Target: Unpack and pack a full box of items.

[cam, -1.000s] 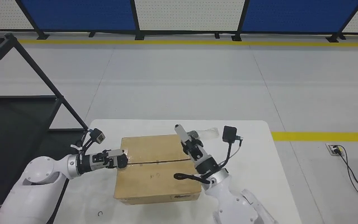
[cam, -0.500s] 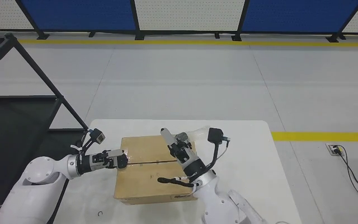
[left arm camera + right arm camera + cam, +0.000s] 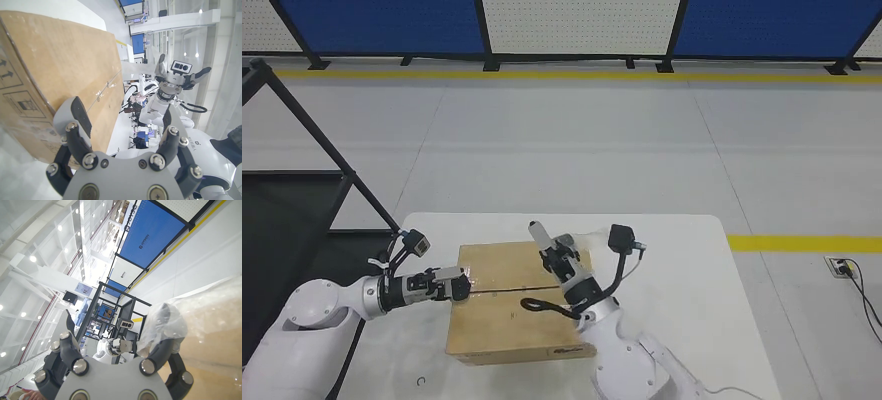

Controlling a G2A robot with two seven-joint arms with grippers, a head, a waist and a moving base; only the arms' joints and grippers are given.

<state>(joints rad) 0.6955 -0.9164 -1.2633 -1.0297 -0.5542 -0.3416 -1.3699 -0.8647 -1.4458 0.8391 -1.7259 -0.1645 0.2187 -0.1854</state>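
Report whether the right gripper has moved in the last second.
Yes. The right gripper shifted sideways over the cardboard box, toward the left gripper.

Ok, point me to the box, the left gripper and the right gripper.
box point(image 3: 487, 318), top view, on its closed top face.
left gripper point(image 3: 122, 105), left wrist view, midway between its open fingers.
right gripper point(image 3: 115, 310), right wrist view, midway between its open fingers.
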